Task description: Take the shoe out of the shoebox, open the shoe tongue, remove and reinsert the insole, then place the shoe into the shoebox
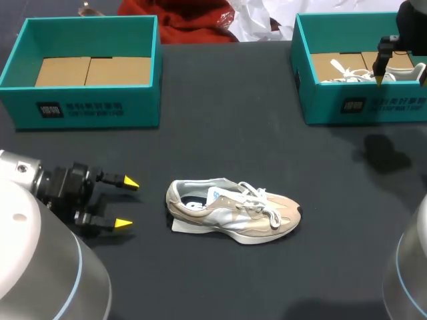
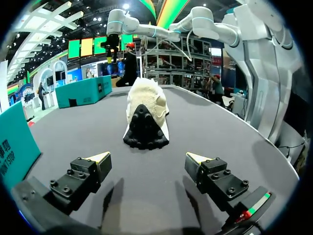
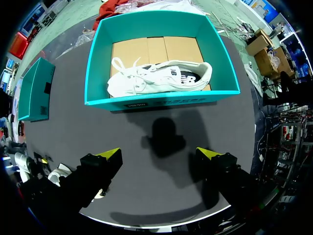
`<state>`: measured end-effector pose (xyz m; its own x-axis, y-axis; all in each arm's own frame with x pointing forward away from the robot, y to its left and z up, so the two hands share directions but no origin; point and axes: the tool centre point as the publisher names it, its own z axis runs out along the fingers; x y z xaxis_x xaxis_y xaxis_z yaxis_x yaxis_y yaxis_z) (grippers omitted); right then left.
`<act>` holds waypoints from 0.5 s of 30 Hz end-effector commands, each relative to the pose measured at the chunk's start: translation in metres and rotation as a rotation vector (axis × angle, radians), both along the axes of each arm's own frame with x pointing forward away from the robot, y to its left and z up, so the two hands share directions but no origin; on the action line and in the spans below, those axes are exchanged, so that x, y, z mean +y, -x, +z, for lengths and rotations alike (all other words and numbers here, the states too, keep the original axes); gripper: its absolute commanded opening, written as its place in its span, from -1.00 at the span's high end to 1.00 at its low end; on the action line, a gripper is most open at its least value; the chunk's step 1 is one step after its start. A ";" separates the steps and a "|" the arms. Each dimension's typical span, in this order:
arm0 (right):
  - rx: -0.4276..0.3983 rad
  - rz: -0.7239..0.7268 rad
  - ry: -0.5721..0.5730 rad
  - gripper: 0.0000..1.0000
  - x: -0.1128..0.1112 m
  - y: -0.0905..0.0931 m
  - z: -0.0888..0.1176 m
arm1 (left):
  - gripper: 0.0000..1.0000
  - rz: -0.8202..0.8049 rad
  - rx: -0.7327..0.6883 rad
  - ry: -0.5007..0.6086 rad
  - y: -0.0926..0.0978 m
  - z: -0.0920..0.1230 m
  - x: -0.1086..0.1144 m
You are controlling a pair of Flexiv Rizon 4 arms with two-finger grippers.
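A beige and white shoe lies on its sole in the middle of the black table, toe to the right. A flat white piece pokes out from under its heel. My left gripper is open just left of the heel, apart from it. In the left wrist view the shoe's heel is straight ahead of the open left gripper. My right gripper hangs high over the right teal shoebox. In the right wrist view this gripper is open and empty above the table in front of the box.
A second, white shoe lies on its sole inside the right box, also visible from the head camera. An empty teal box with a cardboard floor stands at the back left. Red cloth and white plastic lie behind the boxes.
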<state>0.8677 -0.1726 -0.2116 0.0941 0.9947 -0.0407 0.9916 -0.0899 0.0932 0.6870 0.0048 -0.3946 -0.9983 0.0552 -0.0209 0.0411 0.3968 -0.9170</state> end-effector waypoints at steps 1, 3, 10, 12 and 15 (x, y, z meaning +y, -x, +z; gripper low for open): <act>-0.001 0.000 0.000 -1.00 0.000 0.001 0.000 | -1.00 0.004 0.003 0.013 -0.002 -0.004 0.001; -0.001 0.000 0.000 -1.00 0.000 0.001 0.000 | -1.00 0.009 0.006 0.024 -0.002 -0.004 0.001; -0.001 0.000 0.000 -1.00 0.000 0.001 0.000 | -1.00 0.020 0.022 0.048 0.000 -0.003 -0.003; -0.001 0.000 0.000 -1.00 0.000 0.001 0.000 | -1.00 0.020 0.028 0.054 0.000 -0.003 -0.003; -0.001 0.000 0.000 -1.00 0.000 0.001 0.000 | -1.00 0.021 0.031 0.057 0.001 -0.003 -0.004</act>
<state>0.8677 -0.1726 -0.2116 0.0941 0.9947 -0.0407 0.9916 -0.0900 0.0932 0.6866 0.0011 -0.3968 -0.9994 0.0338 0.0083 0.0039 0.3436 -0.9391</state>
